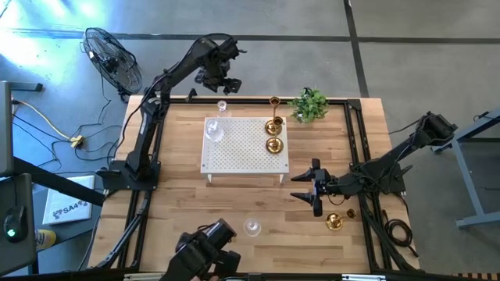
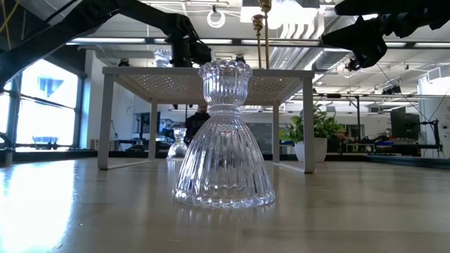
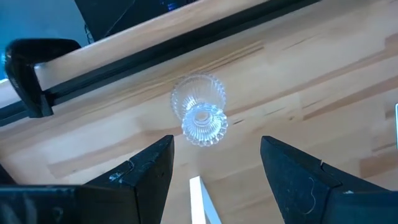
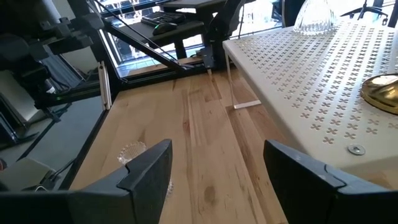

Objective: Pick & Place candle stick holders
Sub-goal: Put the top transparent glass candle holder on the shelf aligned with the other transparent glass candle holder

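Wooden planks make up the table (image 1: 180, 195), with a white perforated platform (image 1: 244, 144) standing on legs in its middle. At the far edge the left gripper (image 3: 214, 163) hovers above a clear glass candle stick holder (image 3: 200, 117) that stands on the wood just beyond the platform's far left corner; its fingers are partly open, and the holder sits between them but below, untouched. On the platform another glass holder (image 1: 213, 131) stands near the left side, and two brass holders (image 1: 273, 136) stand near the right edge, beside a small green plant (image 1: 310, 104). The right gripper (image 1: 312, 187) hangs over the table to the near right of the platform, fingers apart and empty, pointing toward the left. A brass holder (image 1: 336, 222) lies just beside the right arm, and a glass one (image 1: 251, 227) stands near the front edge, well apart from both grippers.
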Robot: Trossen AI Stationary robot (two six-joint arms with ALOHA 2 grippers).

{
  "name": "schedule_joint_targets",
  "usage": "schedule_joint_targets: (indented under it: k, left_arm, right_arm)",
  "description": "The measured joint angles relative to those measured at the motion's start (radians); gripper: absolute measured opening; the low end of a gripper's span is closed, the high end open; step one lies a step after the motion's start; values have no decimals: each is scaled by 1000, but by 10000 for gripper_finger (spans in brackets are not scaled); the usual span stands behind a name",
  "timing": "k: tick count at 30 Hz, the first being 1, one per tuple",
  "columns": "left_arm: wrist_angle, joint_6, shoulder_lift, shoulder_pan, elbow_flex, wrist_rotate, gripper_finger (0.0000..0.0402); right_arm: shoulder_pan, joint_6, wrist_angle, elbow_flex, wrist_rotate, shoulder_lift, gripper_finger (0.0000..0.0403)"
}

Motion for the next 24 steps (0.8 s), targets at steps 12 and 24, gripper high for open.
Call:
schedule_joint_targets:
  k: [12,24]
  left_arm:
    - [-6,0,81,0,-1,27,234]
    - [-12,24,82,2,-1,22,234]
  right_arm:
    - [0,1,-13,0,-7,0,246]
    - [0,0,-13,0,1,0,246]
